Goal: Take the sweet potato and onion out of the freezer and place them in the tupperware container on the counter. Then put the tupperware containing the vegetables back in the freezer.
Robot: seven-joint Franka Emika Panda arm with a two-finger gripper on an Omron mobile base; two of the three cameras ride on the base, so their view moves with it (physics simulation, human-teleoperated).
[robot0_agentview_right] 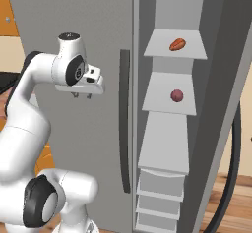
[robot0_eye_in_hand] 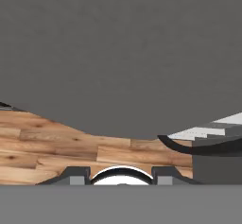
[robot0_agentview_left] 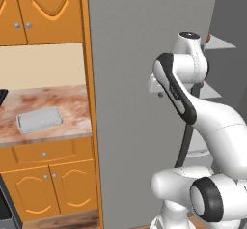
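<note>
The freezer (robot0_agentview_right: 88, 11) stands w/ one door swung open on the right of the right base view, pale grey shelves stacked inside; the other door is shut, its long dark vertical handle (robot0_agentview_right: 125, 121) running down beside the open compartment. The sweet potato (robot0_agentview_right: 177, 44) lies on the upper shelf (robot0_agentview_right: 157, 47), near its middle; the onion (robot0_agentview_right: 176, 96) sits on the next shelf down, roughly below it; the two are well apart, each alone on its shelf; lower shelves and drawers (robot0_agentview_right: 160, 197) are stacked beneath.

The tupperware container (robot0_agentview_left: 39, 120) rests flat on the counter (robot0_agentview_left: 72, 102) in the left base view, left of the freezer's grey side, over orange cabinets w/ small silver knobs (robot0_agentview_left: 44, 153); nothing visible in it.

The arm is folded up in front of the shut freezer door; the gripper (robot0_agentview_right: 81, 95) hangs under the white hand, pointing down, at about the handle's upper part but apart from it, left of it in the right base view; holds nothing; cannot tell how far apart the jaws stand, tips too small. In the hand view the fingertips (robot0_eye_in_hand: 72, 176) barely rise at the bottom edge, w/ grey door surface above and wooden floor (robot0_eye_in_hand: 47, 145) below.
</note>
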